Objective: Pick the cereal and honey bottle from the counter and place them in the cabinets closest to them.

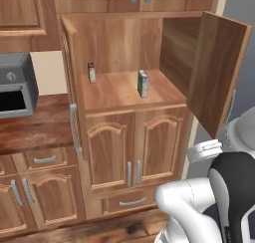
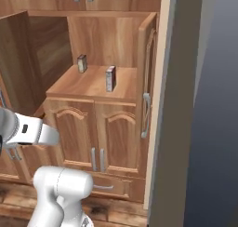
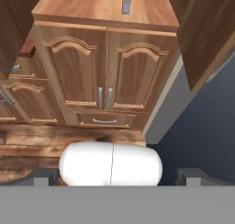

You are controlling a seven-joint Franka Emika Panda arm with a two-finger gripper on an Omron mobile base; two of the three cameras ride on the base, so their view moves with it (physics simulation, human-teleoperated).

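Note:
The cereal (image 1: 143, 83) (image 2: 110, 78) stands upright on the wooden shelf (image 1: 114, 92) of the open cabinets, near the shelf's front right part. Its lower end shows at the top of the hand view as the cereal (image 3: 127, 0). The cabinet's right door (image 1: 219, 72) is swung wide open. The left door's long grey bar handle (image 1: 74, 127) shows edge-on. My gripper (image 3: 117, 177) is back from the shelf, open, with nothing between its widely spaced fingertips (image 3: 43, 177). The honey bottle is out of view.
A brownish small box (image 1: 91, 72) (image 2: 82, 63) stands at the back left of the same shelf. A grey microwave (image 1: 15, 85) sits on the counter (image 1: 35, 122) to the left. Closed lower doors (image 3: 105, 67) and a drawer (image 3: 104, 120) lie under the shelf. A grey wall panel (image 2: 186, 105) rises on the right.

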